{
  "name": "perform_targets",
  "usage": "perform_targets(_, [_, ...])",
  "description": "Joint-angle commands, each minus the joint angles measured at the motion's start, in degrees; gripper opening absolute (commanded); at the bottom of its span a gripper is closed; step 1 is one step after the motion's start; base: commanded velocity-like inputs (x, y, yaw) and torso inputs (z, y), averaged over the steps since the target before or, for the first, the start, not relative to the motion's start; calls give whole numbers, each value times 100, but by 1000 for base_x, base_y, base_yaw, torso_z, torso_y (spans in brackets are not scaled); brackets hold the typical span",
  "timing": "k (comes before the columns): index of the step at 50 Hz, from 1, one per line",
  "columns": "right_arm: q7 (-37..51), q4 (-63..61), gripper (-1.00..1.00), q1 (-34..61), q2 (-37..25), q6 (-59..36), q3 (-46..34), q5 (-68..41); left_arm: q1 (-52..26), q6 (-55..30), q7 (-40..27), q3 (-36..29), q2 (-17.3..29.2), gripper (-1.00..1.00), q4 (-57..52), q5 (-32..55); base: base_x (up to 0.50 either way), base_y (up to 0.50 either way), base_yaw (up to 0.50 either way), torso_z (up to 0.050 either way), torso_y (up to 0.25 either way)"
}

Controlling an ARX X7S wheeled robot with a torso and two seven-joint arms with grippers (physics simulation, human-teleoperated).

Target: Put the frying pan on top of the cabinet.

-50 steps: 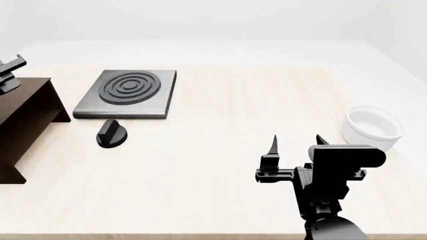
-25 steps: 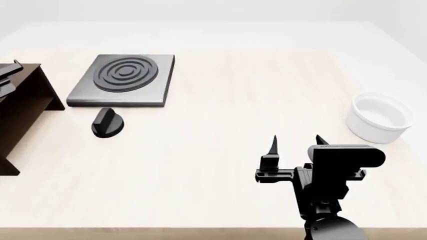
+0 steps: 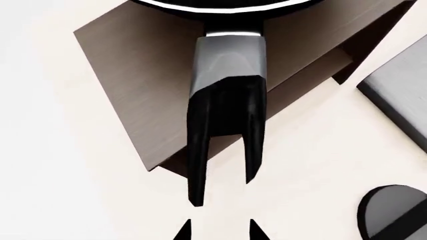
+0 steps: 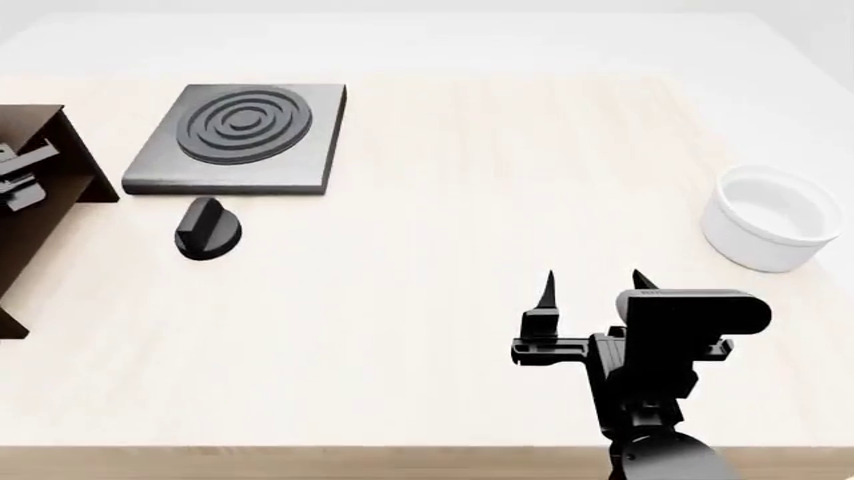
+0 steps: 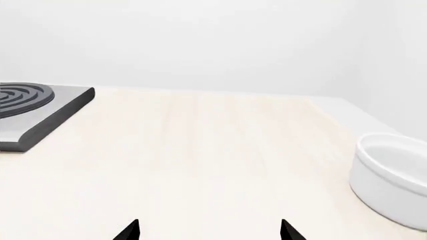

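Note:
In the left wrist view the frying pan (image 3: 227,100) is held in the air above the dark brown cabinet (image 3: 133,75). Only its black rim and long handle show, and the loop end sticks out past the cabinet's edge. My left gripper (image 3: 220,231) holds the pan by its handle. In the head view the cabinet (image 4: 47,215) is at the far left with my left gripper (image 4: 20,178) over it, and the pan is out of view. My right gripper (image 4: 591,285) is open and empty over the table's front right; its tips also show in the right wrist view (image 5: 210,231).
A grey square hotplate (image 4: 240,135) with rings stands just right of the cabinet. A small black knob-like object (image 4: 207,230) lies in front of it. A white round bowl (image 4: 771,230) stands at the right. The table's front edge runs below my right arm.
The head view has shifted, so the table's things sit higher in the picture. My left gripper shows lower at the left edge. The right arm has not moved.

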State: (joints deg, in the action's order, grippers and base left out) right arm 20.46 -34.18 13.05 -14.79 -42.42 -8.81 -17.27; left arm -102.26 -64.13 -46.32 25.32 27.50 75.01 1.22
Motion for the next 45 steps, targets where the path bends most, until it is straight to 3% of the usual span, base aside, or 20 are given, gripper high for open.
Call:
perform_targets(1, [31, -15, 100, -5, -18, 4, 0, -37, -174, -34, 9, -340, 2, -100, -6, -129, 0, 0, 0, 0, 0])
perform_targets(14, [65, -8, 100, -2, -41, 17, -21, -64, -162, -67, -12, -328, 1, -100, -4, -117, 0, 0, 0, 0, 0])
perform_targets(15, [65, 7, 100, 2, -43, 24, -25, -62, -161, -75, -7, -357, -4, 100, -6, -134, 0, 0, 0, 0, 0])
perform_targets(22, [73, 37, 100, 15, -54, 37, -50, -71, -232, 70, 257, -413, -7, 100, -4, -119, 0, 0, 0, 0, 0])
perform_targets(45, [123, 23, 100, 4, -100, 59, -87, -119, -393, 134, 463, -572, -36, 100, -4, -134, 0, 0, 0, 0, 250])
